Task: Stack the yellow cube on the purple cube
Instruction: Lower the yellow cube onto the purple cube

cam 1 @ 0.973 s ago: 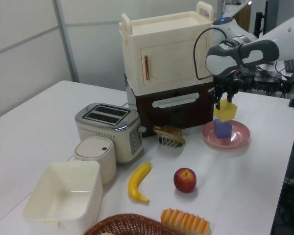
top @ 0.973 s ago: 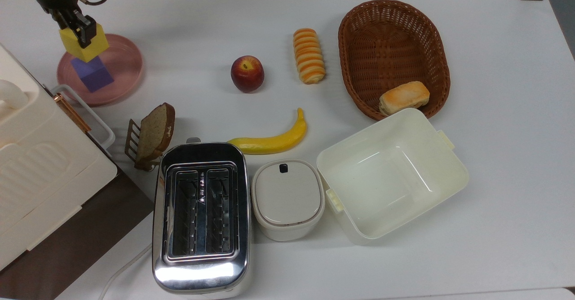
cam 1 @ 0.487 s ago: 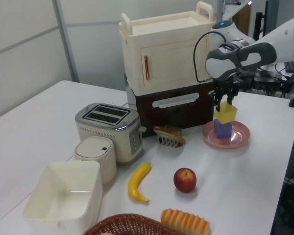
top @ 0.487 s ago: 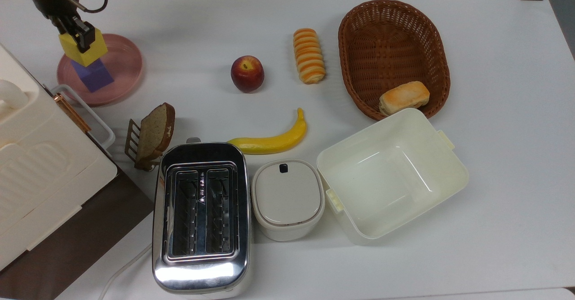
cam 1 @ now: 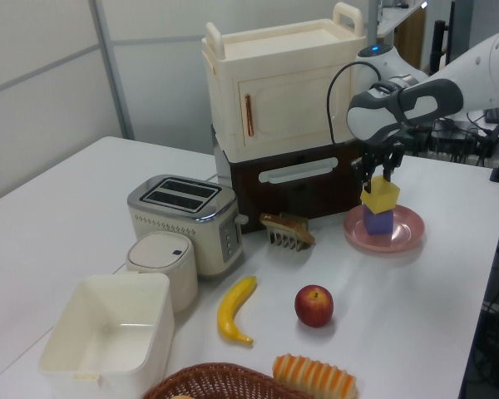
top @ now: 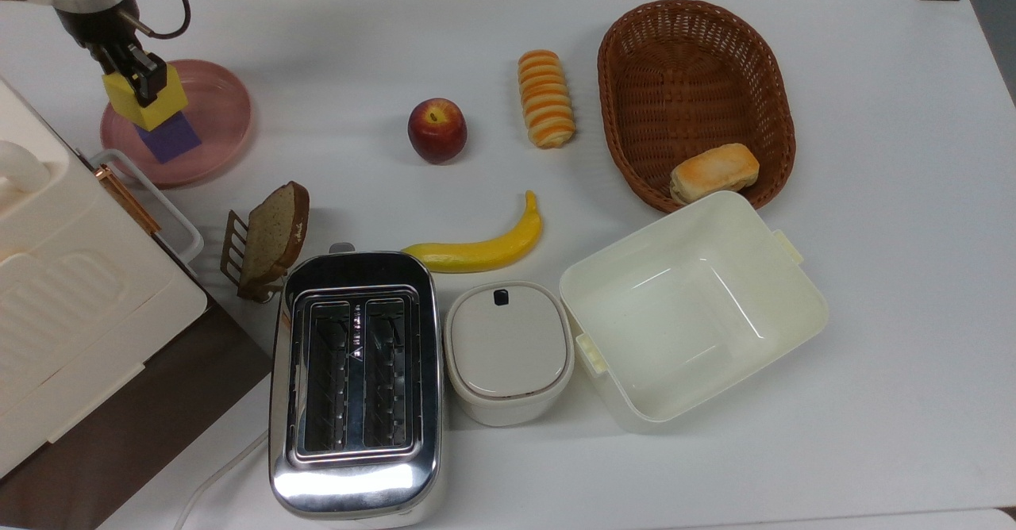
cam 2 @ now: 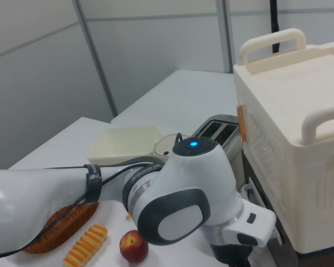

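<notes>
Now that I've lowered over the last second, my hand (top: 143, 82) still pinches the yellow cube (top: 144, 101), which sits right beneath my fingers on the purple cube (top: 171, 139) in the pink plate (top: 222, 109). Letting go looks next.

Bright, even overhead light, soft shadows, glare on the toaster (top: 355, 478) (chrome front), sharp focus.

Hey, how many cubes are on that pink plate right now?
2. The purple cube sits on the pink plate, and the yellow cube rests on top of it, held in the claw.
</notes>
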`<state>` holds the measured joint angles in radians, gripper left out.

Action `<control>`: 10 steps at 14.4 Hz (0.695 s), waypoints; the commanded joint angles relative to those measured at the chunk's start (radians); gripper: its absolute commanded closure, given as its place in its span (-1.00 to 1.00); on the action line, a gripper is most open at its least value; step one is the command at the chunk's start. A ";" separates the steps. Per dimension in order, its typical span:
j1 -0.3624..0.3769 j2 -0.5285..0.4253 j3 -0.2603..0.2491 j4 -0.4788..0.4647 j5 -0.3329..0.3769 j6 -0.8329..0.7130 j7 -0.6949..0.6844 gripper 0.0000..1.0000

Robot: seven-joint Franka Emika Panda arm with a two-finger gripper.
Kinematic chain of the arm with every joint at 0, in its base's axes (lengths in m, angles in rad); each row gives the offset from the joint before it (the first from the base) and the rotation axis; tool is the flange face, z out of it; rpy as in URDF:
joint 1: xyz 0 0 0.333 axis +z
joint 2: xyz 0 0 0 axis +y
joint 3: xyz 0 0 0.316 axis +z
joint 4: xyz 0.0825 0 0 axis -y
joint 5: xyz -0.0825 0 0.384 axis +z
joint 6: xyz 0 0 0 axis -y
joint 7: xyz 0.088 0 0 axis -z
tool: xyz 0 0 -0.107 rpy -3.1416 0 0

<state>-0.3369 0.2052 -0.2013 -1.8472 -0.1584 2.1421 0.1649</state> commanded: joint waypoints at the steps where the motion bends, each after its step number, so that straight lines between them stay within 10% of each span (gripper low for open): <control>1: 0.009 0.002 -0.013 -0.006 0.023 0.024 -0.012 -0.48; 2: 0.009 0.002 -0.013 -0.006 0.022 0.024 -0.012 -0.99; 10: 0.016 -0.007 -0.010 -0.004 0.022 0.013 -0.008 -1.00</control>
<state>-0.3365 0.2121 -0.2014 -1.8465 -0.1584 2.1426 0.1650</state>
